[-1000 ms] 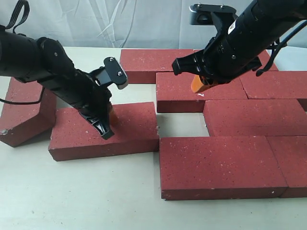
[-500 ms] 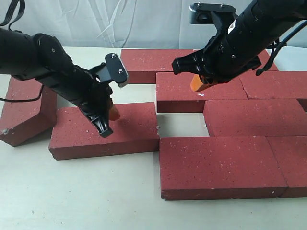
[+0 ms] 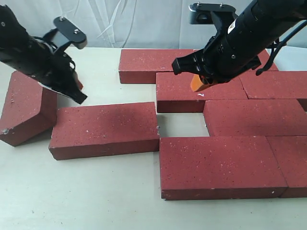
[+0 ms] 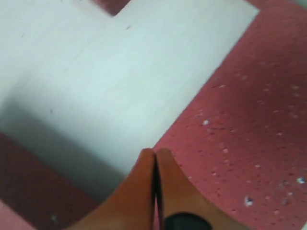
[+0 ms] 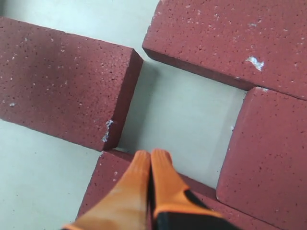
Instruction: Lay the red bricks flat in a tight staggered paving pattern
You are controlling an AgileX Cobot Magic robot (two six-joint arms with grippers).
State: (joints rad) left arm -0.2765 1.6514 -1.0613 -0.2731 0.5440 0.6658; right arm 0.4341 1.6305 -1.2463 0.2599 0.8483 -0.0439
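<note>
Several red bricks lie flat on the right half, fitted together, among them a front brick (image 3: 220, 165) and a middle brick (image 3: 199, 93). One loose brick (image 3: 103, 129) lies flat left of them, a small gap of table (image 3: 180, 124) beside its end. At the far left another brick (image 3: 26, 108) leans tilted. My left gripper (image 3: 79, 91) hovers shut and holding nothing between the tilted and loose bricks, over the loose brick's edge (image 4: 249, 120) with its tips (image 4: 156, 152) together. Also shut and holding nothing, my right gripper (image 3: 197, 85) hangs over the middle brick, its tips (image 5: 152, 154) above a brick corner (image 5: 103, 182).
The bricks rest on a pale tabletop (image 3: 72, 191). A white cloth backdrop (image 3: 144, 24) closes the far side. The right arm's black body (image 3: 240, 43) spans the back bricks, and a cable loop (image 3: 283, 52) hangs off it at the right.
My left gripper has lifted off the loose brick's top and swung back and left towards the tilted brick. The loose brick stays put. The right arm has not moved.
</note>
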